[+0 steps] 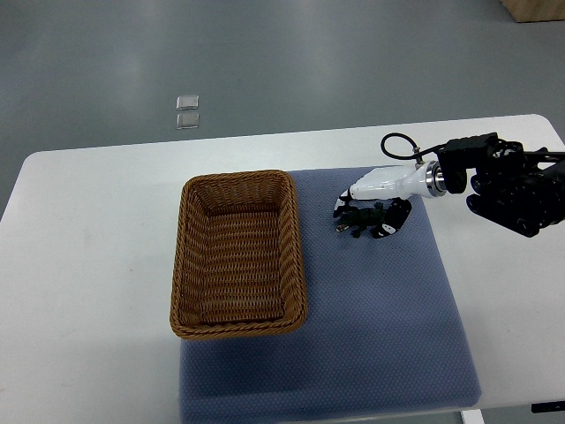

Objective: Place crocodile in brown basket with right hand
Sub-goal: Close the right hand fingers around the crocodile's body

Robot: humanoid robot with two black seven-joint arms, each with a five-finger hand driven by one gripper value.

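Right robot hand (357, 205) low over the small dark crocodile (371, 220), grip impossible to tell, with brown basket (297, 238) just left, long axis near-to-far.

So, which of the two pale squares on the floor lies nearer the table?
The lower square in the picture, closest to the table; the other square lies just beyond it.

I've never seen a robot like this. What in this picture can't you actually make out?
- Crocodile: in the top view it shows between the white-and-black right robot hand's fingers. I cannot tell all of it from the hand's dark parts, nor whether it is gripped.
- Two small clear squares on the grey floor: too small to identify.
- Tan wooden object: cut off by the top right corner.
- Left arm: out of view.
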